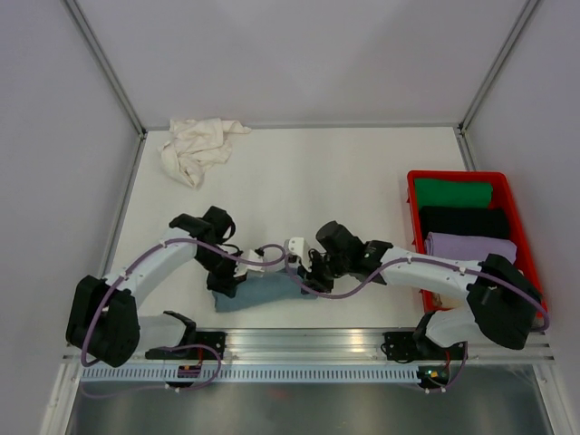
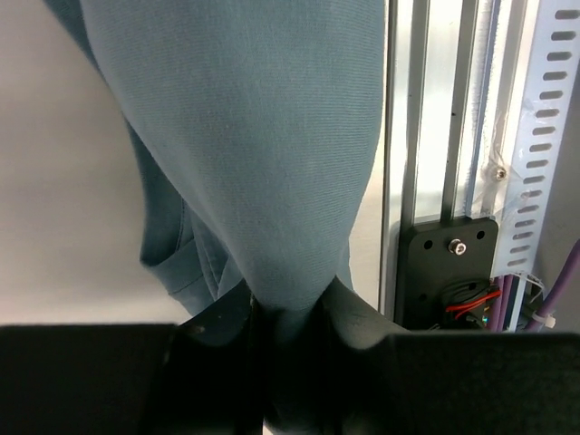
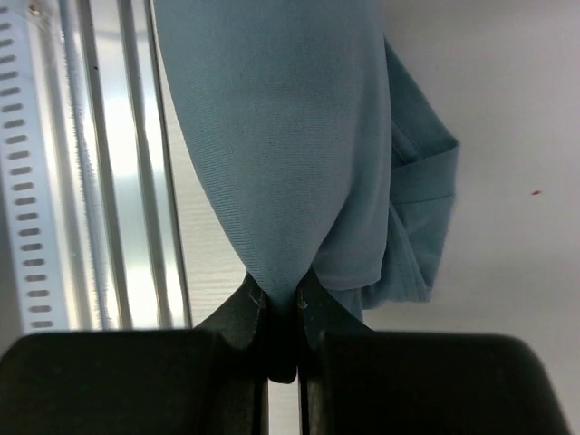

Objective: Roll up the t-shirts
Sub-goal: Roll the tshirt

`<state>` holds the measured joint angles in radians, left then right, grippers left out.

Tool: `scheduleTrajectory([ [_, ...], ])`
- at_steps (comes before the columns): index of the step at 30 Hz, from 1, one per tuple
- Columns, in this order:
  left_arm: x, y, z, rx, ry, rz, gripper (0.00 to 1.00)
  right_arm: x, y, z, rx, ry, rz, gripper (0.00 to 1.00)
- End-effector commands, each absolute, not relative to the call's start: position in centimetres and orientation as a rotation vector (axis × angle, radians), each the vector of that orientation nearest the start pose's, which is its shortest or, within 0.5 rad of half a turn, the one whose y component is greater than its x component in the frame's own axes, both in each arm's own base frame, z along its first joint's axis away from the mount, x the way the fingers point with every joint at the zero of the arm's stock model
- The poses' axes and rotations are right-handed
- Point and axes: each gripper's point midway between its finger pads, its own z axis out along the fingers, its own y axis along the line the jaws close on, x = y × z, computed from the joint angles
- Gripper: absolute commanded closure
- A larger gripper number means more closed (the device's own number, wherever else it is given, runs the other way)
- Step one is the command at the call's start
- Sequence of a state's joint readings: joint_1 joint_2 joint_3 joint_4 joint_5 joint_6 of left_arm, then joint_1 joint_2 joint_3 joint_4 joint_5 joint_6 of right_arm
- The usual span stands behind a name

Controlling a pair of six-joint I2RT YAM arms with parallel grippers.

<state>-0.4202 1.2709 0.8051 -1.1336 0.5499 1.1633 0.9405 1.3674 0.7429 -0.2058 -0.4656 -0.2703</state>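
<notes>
The dusty blue-grey t-shirt (image 1: 267, 294) lies as a folded strip near the table's front edge, between my two arms. My left gripper (image 1: 225, 283) is at its left end and my right gripper (image 1: 313, 276) at its right end. In the left wrist view the blue fabric (image 2: 263, 136) funnels down into my left gripper (image 2: 288, 317), which is shut on a fold of it. The right wrist view shows the same cloth (image 3: 281, 136) pinched in my right gripper (image 3: 283, 304), with a sleeve hem (image 3: 421, 195) hanging beside it. A cream-white t-shirt (image 1: 195, 147) lies crumpled at the back left.
A red crate (image 1: 453, 175) stands at the right edge, holding green, black and lilac folded garments. An aluminium rail (image 1: 308, 343) runs along the front edge just in front of the blue t-shirt, and it also shows close by as a rail (image 2: 426, 136) in the left wrist view.
</notes>
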Motion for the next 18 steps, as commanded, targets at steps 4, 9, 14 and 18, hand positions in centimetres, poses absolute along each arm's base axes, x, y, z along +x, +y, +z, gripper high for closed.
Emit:
scheduleTrajectory([
  [4, 11.5, -11.4, 7.1, -2.197, -2.3, 0.912, 0.62, 10.9, 31.4, 7.9, -1.412, 2.064, 1.226, 1.0],
  [9, 13.0, -11.8, 8.8, -2.05, -2.511, 0.985, 0.49, 11.5, 30.9, 8.2, -1.242, 2.144, 1.285, 1.0],
  [14, 13.5, -13.7, 11.4, -1.973, -2.621, 1.149, 0.44, 11.7, 30.4, 6.6, -1.197, 2.24, 1.248, 1.0],
  [18, 13.1, -13.7, 10.4, -1.829, -2.662, 1.165, 0.52, 11.4, 30.2, 6.1, -1.172, 2.259, 1.255, 1.0],
])
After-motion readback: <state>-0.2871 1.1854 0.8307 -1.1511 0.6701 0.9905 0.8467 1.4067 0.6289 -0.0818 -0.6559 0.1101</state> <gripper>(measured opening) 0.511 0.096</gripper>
